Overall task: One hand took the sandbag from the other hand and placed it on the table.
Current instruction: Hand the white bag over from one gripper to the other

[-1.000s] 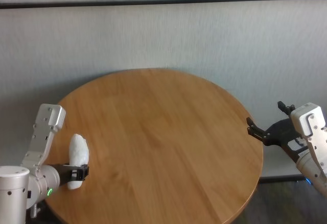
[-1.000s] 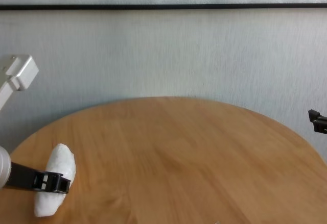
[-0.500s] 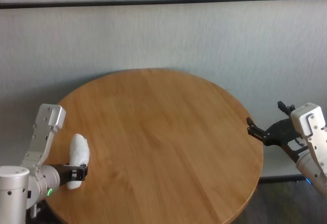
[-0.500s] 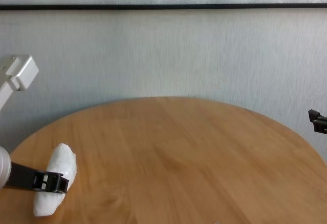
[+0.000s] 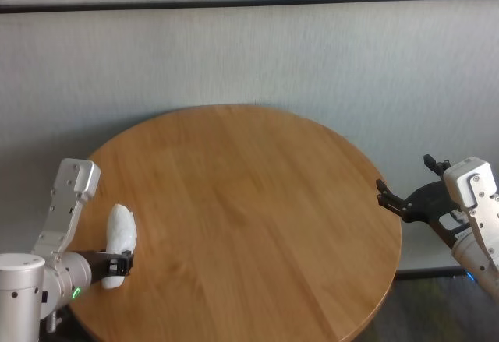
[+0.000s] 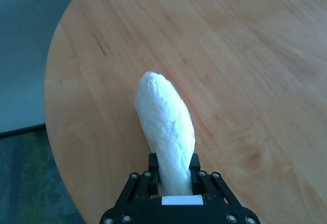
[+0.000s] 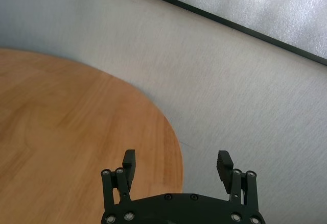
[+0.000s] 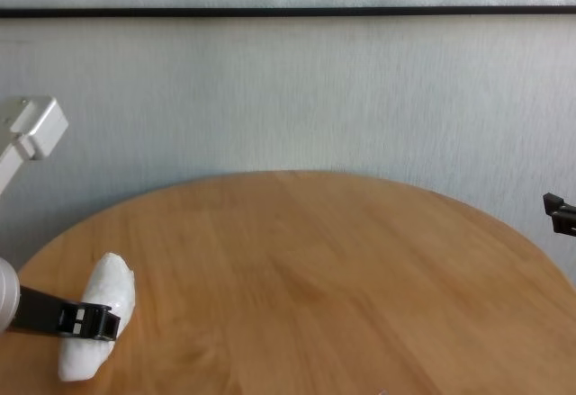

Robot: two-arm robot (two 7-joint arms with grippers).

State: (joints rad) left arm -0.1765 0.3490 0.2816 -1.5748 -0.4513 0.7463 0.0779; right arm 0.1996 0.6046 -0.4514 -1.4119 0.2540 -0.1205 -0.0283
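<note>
The left pincer [image 5: 117, 264], on the silver wrist with the green ring light, sits over the table [image 5: 249, 202] at its left near edge and is clamped on the sandbag [image 5: 119, 235]. In the left wrist view its two black fingers [image 6: 153, 169] press in on the pouch from either side, close to one tapered end, so that most of the sandbag [image 6: 166, 129] juts out past the fingertips and away from the wrist. In the head view the white pouch stands at a steep angle, its longer part above the pincer and a short stub below it. In the chest view the left pincer [image 8: 88, 320] crosses the sandbag [image 8: 97, 327] below its middle. The lower tip lies right at the wood of the table [image 8: 342, 287], though whether it touches the surface or hangs just above it is hard to tell from these angles.

The right pincer [image 5: 405, 202], on the arm with a blue light low at the wrist, is held off the table's right edge, well apart from the sandbag. Seen from the right wrist, the right pincer [image 7: 177, 167] has its fingers spread wide with nothing between them, and the rim of the table [image 7: 76, 132] curves past just beyond one fingertip.
</note>
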